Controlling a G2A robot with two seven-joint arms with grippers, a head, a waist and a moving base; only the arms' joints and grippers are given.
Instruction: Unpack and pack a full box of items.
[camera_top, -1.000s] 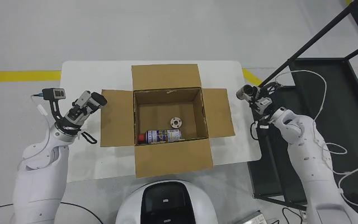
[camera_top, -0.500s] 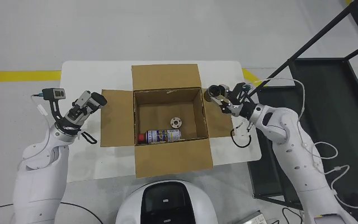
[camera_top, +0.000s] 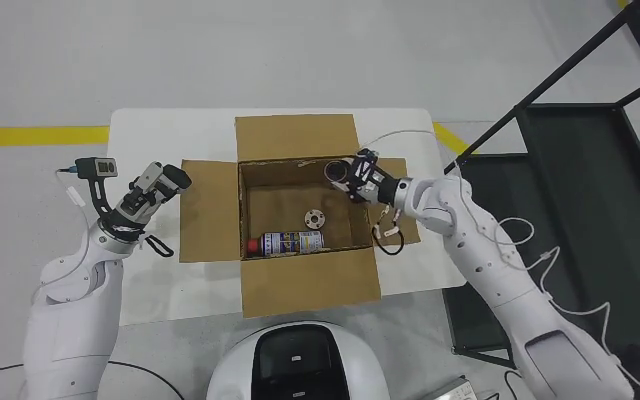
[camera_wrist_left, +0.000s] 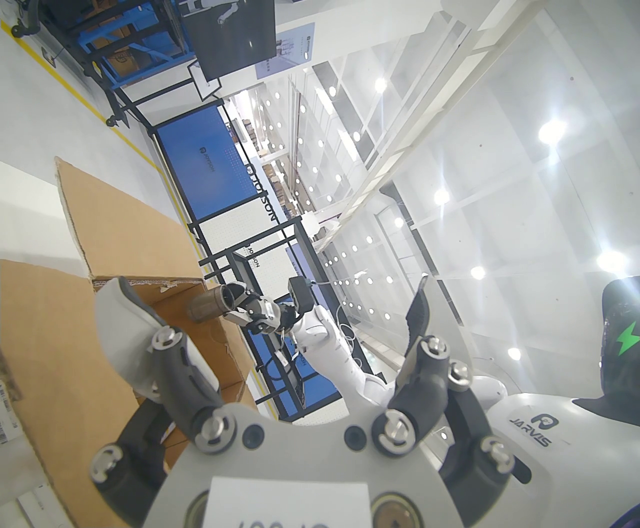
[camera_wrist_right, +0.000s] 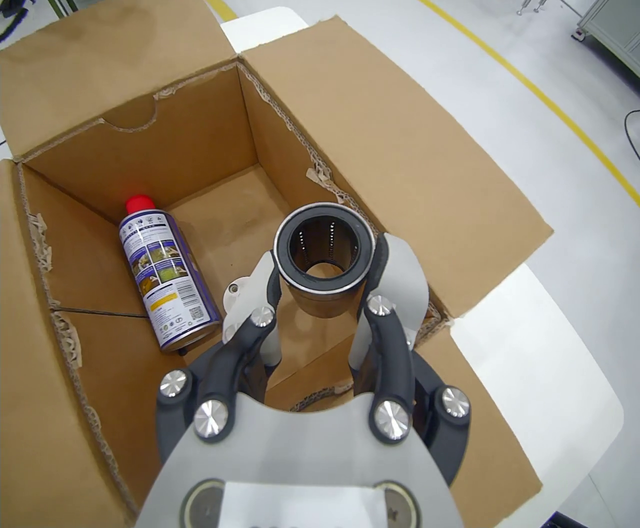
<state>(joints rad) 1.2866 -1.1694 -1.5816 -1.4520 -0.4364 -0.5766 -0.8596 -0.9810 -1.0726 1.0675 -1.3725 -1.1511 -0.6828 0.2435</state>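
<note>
Right wrist view: the right gripper (camera_wrist_right: 327, 282) pinches the bearing (camera_wrist_right: 324, 252) across its barrel, directly over the open box (camera_wrist_right: 400, 165). The can (camera_wrist_right: 167, 270) lies below on the box floor. Judged heavy, rigid, smooth steel: hold mid-barrel, firmly, to prevent slip.

1. Floor (camera_top: 300, 50): pale grey and smooth on my top view. One yellow stripe (camera_top: 50, 135) shows to either side of the table.
2. Table (camera_top: 160, 135): white top, rounded corners.
3. Rack (camera_top: 585, 150): black metal frame, just beside the table's right edge.
4. Ceiling (camera_wrist_left: 500, 210): white gridded panels. I see many round lamps (camera_wrist_left: 550, 131), all lit.
5. Partitions (camera_wrist_left: 190, 190): blue pegboard in black frames.
6. Screen (camera_wrist_left: 230, 35): large, dark.
</note>
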